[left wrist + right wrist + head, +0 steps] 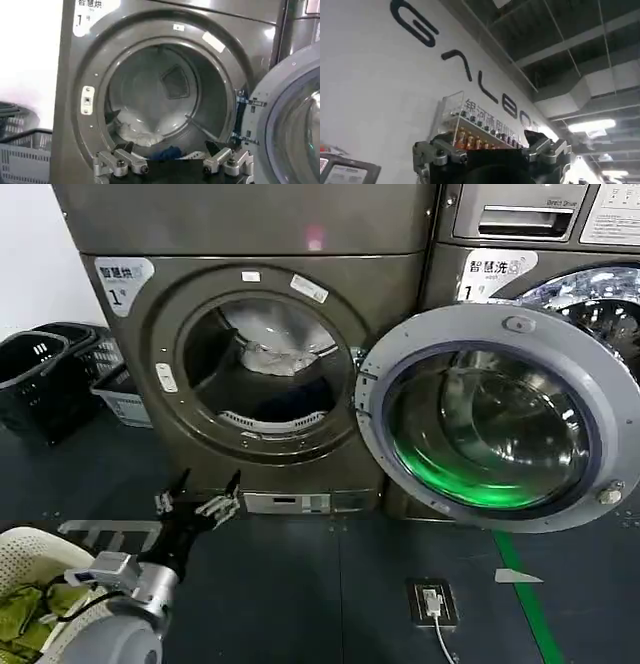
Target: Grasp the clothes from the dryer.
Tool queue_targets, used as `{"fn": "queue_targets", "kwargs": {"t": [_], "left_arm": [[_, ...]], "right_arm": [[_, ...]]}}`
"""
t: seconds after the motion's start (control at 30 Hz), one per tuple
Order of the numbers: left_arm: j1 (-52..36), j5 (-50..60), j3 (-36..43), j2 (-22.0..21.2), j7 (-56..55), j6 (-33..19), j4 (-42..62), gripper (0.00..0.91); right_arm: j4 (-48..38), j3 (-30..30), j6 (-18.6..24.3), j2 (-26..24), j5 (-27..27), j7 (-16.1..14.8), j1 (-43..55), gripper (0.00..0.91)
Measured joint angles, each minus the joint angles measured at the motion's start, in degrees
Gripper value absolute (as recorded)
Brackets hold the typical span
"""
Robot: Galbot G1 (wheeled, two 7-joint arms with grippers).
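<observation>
Left gripper (198, 502) is held low in front of the dryer (150, 384), below the porthole, fingers (119, 164) spread wide, nothing held. The clothes (282, 356) lie inside the drum: whitish bundle at the back, navy fabric (166, 152) nearer the door lip. Approach should be raised and centred through the opening, clear of the open door (490, 416). Right gripper (490, 157) is parked pointing at the ceiling, fingers apart.

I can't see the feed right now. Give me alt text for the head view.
The left gripper, fingers open, is raised in front of the dryer, below its open porthole and short of the drum. The clothes, whitish fabric above dark fabric, lie inside the drum. The round door hangs swung open to the right, and a white basket sits at lower left.
</observation>
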Motion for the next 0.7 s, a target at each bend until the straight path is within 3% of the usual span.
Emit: {"fn": "queue_targets", "kwargs": {"t": [0.7], "left_arm": [[-0.1,0.2,0.0,-0.4,0.0,0.0,0.1,0.907]], "right_arm": [[0.3,-0.6,-0.1,0.4,1.4,0.1,0.6,0.907]]}}
